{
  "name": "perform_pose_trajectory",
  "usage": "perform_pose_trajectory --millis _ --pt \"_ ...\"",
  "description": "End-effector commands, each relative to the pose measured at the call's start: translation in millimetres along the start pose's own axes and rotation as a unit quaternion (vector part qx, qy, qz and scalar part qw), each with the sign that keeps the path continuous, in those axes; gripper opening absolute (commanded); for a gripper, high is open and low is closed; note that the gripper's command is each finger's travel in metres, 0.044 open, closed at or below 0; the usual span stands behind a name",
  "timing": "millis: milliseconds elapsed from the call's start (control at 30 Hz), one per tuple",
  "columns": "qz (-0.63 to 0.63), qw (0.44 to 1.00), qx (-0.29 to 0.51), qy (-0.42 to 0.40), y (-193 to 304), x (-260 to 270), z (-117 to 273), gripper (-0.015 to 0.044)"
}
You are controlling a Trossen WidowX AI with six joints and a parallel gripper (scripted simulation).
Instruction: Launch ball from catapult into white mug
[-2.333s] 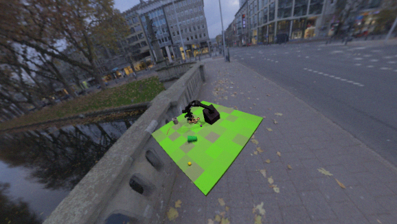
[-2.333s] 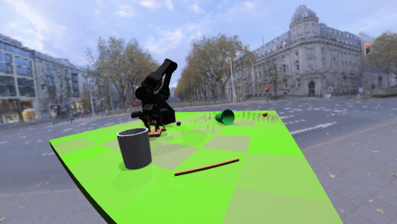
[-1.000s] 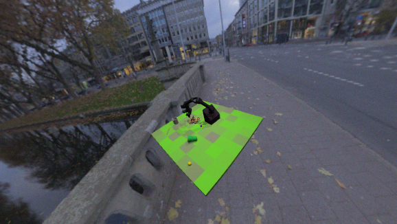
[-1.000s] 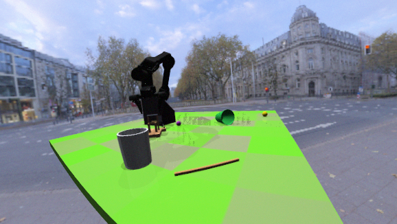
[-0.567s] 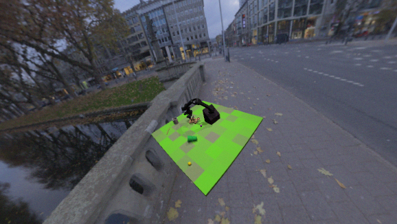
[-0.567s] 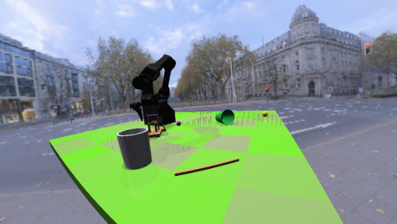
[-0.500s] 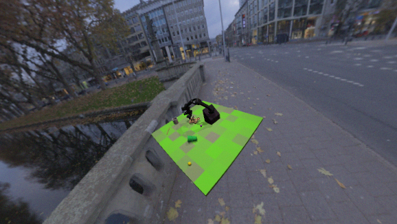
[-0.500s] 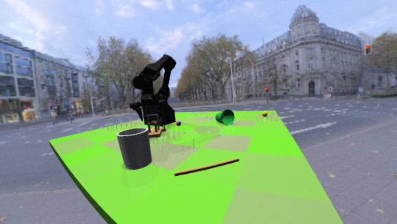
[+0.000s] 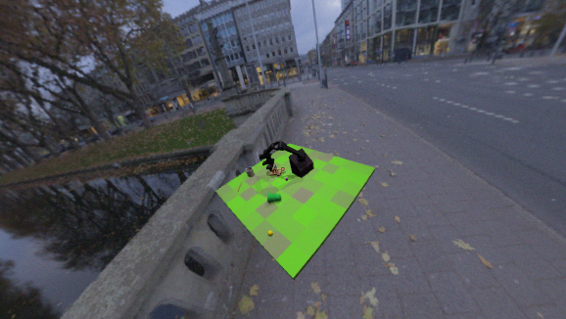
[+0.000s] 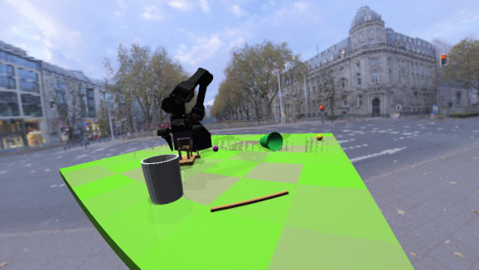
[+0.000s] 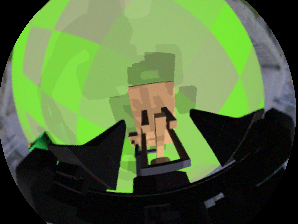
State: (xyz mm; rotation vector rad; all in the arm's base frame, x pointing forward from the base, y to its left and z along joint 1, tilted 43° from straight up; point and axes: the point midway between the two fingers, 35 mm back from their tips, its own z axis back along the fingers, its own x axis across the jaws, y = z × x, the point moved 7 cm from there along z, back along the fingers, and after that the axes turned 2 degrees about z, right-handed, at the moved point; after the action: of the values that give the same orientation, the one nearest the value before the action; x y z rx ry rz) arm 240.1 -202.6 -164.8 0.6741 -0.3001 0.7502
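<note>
Exterior: mug (image 10: 162, 180) (image 9: 250, 171) inside left edge | stick (image 10: 249, 201) (image 9: 240, 187) apart, right

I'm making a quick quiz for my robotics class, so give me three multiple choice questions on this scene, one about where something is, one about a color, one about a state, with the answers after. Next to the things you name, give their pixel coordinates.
1. Where is the catapult?
A. Inside the green cup
B. Below the hand
C. Beside the yellow ball

2. What color is the ball nearest the catapult?
A. Purple
B. Yellow
C. White

3. How does the green cup lie?
A. Upright
B. Upside down
C. On its side

1: B, the wrist view shows the catapult (image 9: 276, 171) (image 10: 188, 160) (image 11: 152, 95) beyond the open hand (image 11: 158, 117).
2: A, the purple ball (image 9: 287, 179) (image 10: 215, 148) sits close by it.
3: C, the green cup's (image 9: 274, 198) (image 10: 272, 142) mouth faces sideways.
</note>
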Motion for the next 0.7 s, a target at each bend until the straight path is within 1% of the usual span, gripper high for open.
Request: perform_pose_trajectory --millis 0,433,567,667 --pt "-0.003 1.0 0.002 -0.003 1 0 -9 0.044" --pt "-0.002 1.0 0.002 -0.003 2 0 -30 0.044" --pt "-0.002 1.0 0.002 -0.003 2 0 -31 0.044" --pt "0.0 1.0 0.002 -0.001 1 0 -28 0.0361"
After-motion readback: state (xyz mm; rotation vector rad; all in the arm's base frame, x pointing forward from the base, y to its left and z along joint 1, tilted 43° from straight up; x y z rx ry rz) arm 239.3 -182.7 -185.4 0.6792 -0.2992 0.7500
